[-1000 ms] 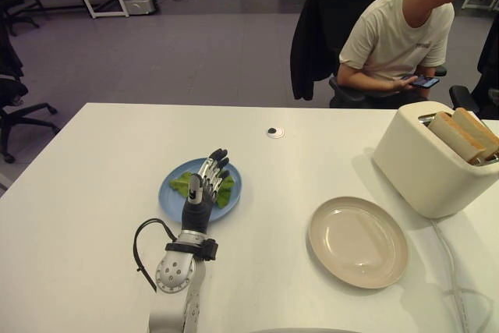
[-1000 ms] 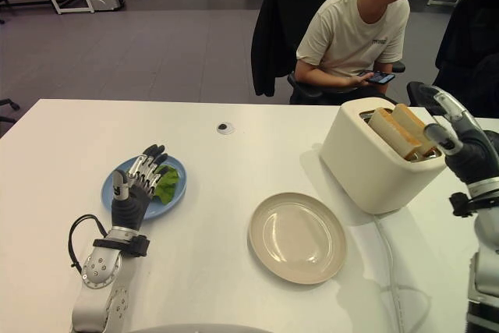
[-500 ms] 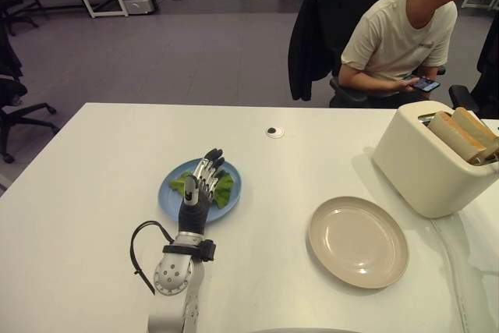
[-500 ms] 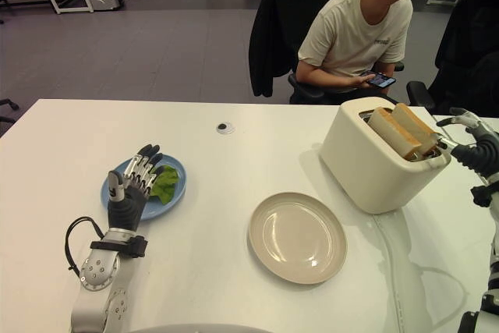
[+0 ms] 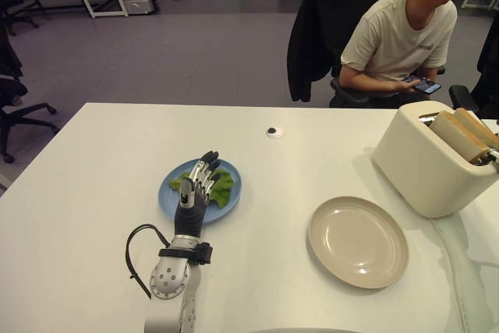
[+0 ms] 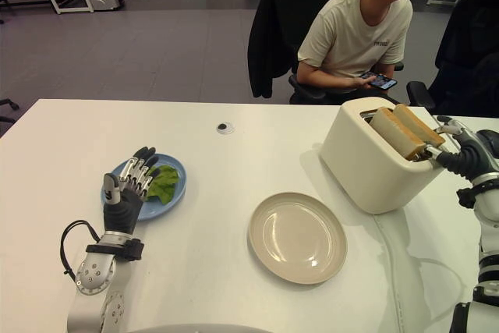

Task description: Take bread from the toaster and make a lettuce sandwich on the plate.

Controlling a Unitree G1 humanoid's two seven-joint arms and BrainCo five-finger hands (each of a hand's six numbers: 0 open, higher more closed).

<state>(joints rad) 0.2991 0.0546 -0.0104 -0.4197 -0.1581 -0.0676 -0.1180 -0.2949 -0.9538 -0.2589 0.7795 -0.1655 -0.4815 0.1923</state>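
The beige plate [image 6: 297, 238] lies bare on the white table [image 6: 234, 138], near its front edge. To the right of the beige plate and a little farther back stands the cream toaster [image 6: 366, 165], close to the plate but not touching it. Two slices of bread [image 6: 396, 133] stick up out of its slots, tilted toward the far right. The right hand [image 6: 461, 158] is at the toaster's far side from the beige plate, right up against the ends of the slices. Whether it is closed on one cannot be told. Well to the left of the beige plate sits a blue plate [image 6: 173, 166] with green lettuce [image 6: 164, 185] on it. The left hand [image 6: 123, 196] reaches over the blue plate's near rim, holding nothing. Its fingers [image 6: 140, 163] are stretched out and slightly apart, with their tips well above the plate.
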